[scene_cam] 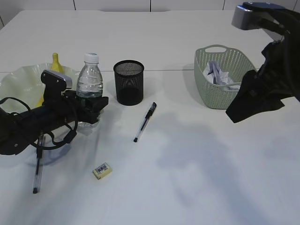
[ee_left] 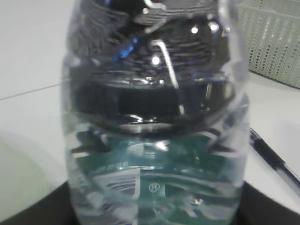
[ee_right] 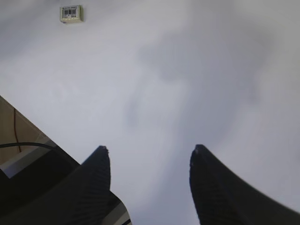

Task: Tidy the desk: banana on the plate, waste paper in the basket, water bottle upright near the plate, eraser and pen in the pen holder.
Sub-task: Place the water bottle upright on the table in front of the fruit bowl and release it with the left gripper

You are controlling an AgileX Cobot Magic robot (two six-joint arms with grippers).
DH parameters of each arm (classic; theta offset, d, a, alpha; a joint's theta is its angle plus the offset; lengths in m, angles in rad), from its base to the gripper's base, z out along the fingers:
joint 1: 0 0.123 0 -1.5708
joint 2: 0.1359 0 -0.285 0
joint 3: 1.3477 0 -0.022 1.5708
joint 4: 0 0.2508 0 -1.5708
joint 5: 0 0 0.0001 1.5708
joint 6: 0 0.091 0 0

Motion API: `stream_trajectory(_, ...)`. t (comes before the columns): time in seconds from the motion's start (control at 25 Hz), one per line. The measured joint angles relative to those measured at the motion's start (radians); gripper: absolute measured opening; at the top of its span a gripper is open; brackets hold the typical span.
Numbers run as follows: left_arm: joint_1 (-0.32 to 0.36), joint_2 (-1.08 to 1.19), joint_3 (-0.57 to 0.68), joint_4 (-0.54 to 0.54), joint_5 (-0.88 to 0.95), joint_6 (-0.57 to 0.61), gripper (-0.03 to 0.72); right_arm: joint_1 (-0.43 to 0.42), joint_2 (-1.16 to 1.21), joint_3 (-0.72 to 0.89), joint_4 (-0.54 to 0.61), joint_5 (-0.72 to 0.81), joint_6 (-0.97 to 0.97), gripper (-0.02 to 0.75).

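The exterior camera is looking down at a slant across the desk (scene_cam: 187, 42) from its near side, taking in both arms. The left wrist camera is sitting very close to the water bottle (ee_left: 154, 122), facing level, with the basket (ee_left: 272, 42) showing at upper right of the frame. The right wrist camera is looking down from higher up, catching the eraser (ee_right: 71, 13) at upper left, which the exterior view shares at lower centre.

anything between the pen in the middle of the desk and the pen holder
Nothing visible does. The pen lies on bare desk just in front and to the right of the pen holder, with open white surface between them.
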State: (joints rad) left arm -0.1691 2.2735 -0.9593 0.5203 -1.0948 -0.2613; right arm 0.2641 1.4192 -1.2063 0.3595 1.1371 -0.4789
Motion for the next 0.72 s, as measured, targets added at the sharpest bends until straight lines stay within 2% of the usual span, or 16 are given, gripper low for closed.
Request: stream_trajectory(0.72, 0.0, 0.002, -0.008, -0.005, -0.002, 0.034, 0.404, 0.0, 0.0, 0.0, 0.0, 0.002, 0.0, 0.403)
